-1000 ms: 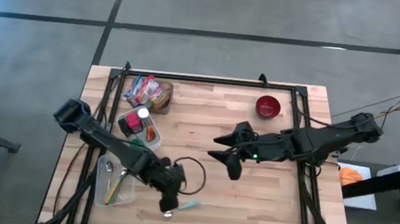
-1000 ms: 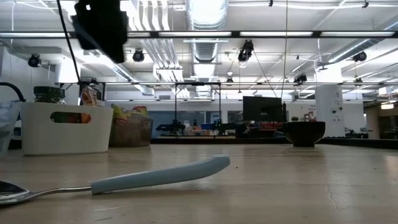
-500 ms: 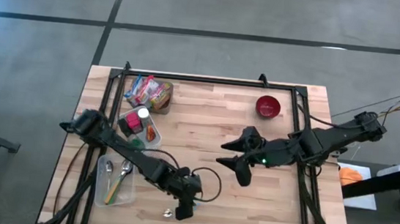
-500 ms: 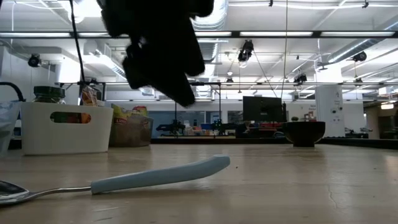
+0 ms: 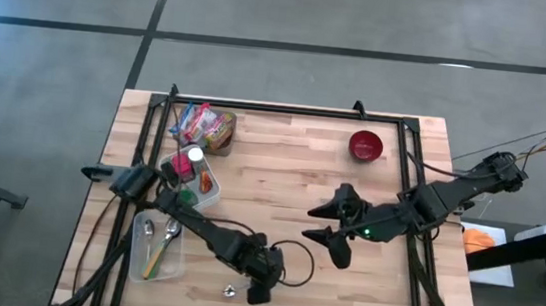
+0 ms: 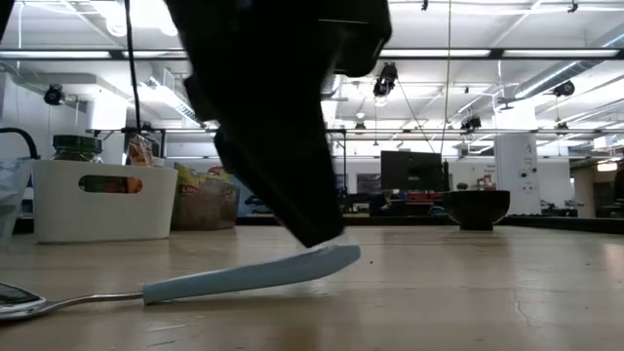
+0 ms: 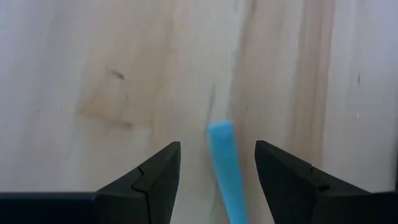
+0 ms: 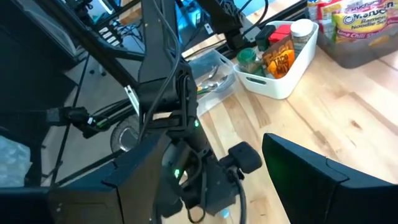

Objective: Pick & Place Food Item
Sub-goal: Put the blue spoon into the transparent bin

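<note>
Left gripper [image 7: 216, 163] – jaws parted astride the blue spoon handle [image 7: 225, 165] (six o'clock table edge) – may skid it sideways if off-centre; right gripper [image 5: 332, 222] waits open.

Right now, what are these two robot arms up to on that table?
The left claw is down at the table's near edge, open, with its two fingers on either side of the light blue handle of a spoon lying flat on the wood. It has not closed on it yet. The right claw hangs open over the middle of the table, holding nothing. A red bowl sits at the far side, and a white bin of jars and a clear tray of cutlery stand to the left.
</note>
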### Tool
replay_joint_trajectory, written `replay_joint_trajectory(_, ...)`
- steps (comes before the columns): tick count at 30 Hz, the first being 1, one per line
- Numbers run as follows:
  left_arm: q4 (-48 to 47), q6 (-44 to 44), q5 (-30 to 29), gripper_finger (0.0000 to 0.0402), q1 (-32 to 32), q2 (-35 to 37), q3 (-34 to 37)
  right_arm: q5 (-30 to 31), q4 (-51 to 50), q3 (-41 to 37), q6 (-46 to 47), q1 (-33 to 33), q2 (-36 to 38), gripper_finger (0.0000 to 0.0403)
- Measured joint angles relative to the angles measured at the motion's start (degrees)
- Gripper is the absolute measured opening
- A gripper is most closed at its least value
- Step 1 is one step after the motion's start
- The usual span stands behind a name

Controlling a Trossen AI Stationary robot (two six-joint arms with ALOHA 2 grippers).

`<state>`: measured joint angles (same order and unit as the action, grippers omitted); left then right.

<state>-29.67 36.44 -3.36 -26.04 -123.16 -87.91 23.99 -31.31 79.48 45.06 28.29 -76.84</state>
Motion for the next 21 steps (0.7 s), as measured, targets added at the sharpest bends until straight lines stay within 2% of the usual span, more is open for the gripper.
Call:
replay_joint_trajectory(6, -0.1, -2.6, 0.7, 0.0208, -2.1, 0.0, 0.1, 0.0, 0.0, 0.0, 0.0, 0.1, 0.0, 0.0271)
replay_joint_trajectory(15, 0.0, -3.4, -2.1, 0.0208, -3.1, -0.1, 0.4, 0.0, 0.1, 0.0, 0.0, 0.3, 0.0, 0.0271)
replay_joint_trajectory(21, 3.9, -1.5, -2.0, 0.0208, -3.1, -0.1, 3.8, 0.0, 0.1, 0.0, 0.0, 0.5, 0.0, 0.0271)
